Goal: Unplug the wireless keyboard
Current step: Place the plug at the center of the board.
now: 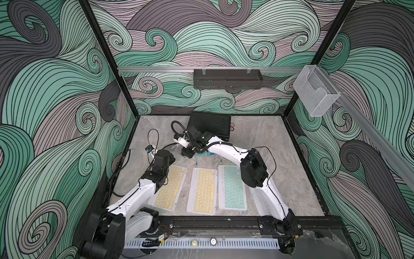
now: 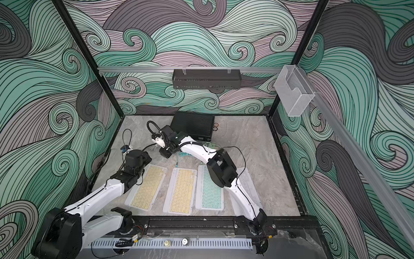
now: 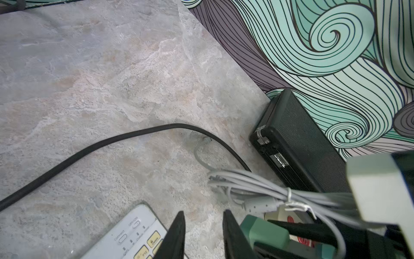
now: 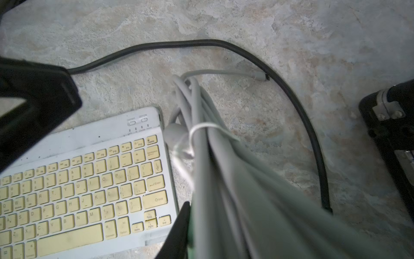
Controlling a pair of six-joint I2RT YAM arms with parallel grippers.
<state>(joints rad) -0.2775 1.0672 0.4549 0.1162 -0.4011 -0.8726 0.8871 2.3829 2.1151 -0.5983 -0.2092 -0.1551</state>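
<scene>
right jaws clamped on the gray cable bundle (image 4: 201, 170); its plug (image 4: 261, 77) lies loose on the worktop (image 4: 291, 33) ahead of them. left jaws slightly apart, nothing between. yellow-key keyboard (image 4: 78, 190) just beside both, its corner by the left jaws' tips.

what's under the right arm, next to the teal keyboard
A white keyboard lies under the right arm, beside the teal keyboard. Only strips of it show; the arm covers the rest.
</scene>
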